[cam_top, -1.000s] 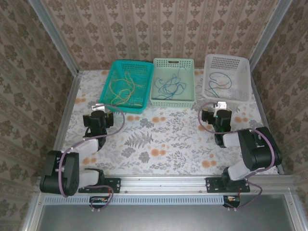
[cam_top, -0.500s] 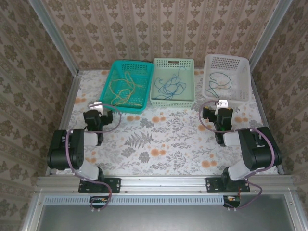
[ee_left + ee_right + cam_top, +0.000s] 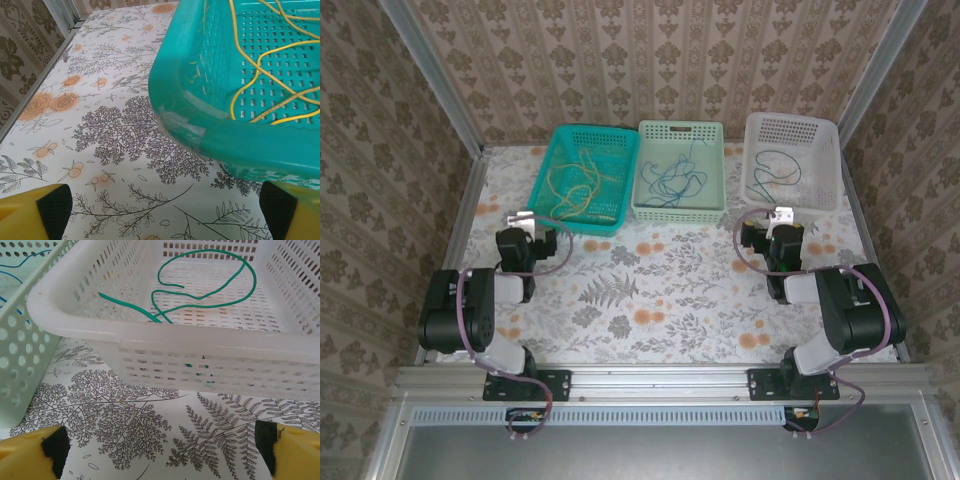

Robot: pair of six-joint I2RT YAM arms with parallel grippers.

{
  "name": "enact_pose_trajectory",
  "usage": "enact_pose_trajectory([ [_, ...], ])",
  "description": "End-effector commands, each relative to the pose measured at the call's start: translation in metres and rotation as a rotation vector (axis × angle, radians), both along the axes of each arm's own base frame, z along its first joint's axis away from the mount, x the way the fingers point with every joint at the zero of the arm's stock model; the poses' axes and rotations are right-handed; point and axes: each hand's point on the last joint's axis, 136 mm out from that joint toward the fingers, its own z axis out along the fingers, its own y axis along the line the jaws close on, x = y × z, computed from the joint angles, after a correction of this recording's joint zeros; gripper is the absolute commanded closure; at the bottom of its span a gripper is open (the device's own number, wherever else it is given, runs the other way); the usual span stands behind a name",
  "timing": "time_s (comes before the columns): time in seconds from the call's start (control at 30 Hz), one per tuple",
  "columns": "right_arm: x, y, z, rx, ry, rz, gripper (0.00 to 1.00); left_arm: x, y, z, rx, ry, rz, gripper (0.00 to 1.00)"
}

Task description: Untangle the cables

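Well, the floral counter [image 3: 660, 300] carries three plastic baskets in a row along its far edge. The teal basket [image 3: 585, 226] sits toward the far-left corner, the pale green basket [image 3: 678, 213] is in the middle, just beside it, and the white basket [image 3: 810, 200] is toward the far-right corner, a little apart from the green one. Both arms are folded back toward the near edge, one on each side. The left claw [image 3: 523, 220] sits low over the counter just short of the teal basket's near-left corner. Its yellow fingers are spread wide apart with nothing between them, and from its own camera the basket's rounded corner rises right in front. The right claw [image 3: 776, 220] hangs just before the near wall of the white basket, its jaws likewise wide apart and holding nothing. The cables lie sorted by colour, one colour to a basket. The yellow cables [image 3: 578, 190] loop loosely over the floor of the teal basket. The blue cables [image 3: 672, 180] lie in a loose scribble inside the pale green one. A single dark green cable [image 3: 775, 170] curls in an open loop on the floor of the white basket, with one end trailing toward its near wall.
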Motion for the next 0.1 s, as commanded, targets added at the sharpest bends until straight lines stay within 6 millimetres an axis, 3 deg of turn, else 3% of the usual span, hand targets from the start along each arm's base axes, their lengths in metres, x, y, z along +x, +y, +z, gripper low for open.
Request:
enact_pose_trajectory([
  [0.0, 0.0073, 0.0004, 0.0138, 0.008, -0.047, 0.005, 0.0, 0.0092, -0.0034, 0.0178, -0.013, -0.062, -0.014, 0.0],
  [0.07, 0.0072, 0.0004, 0.0131, 0.009, -0.045, 0.005, 0.0, 0.0091, -0.004, 0.0175, -0.014, -0.062, -0.015, 0.0],
])
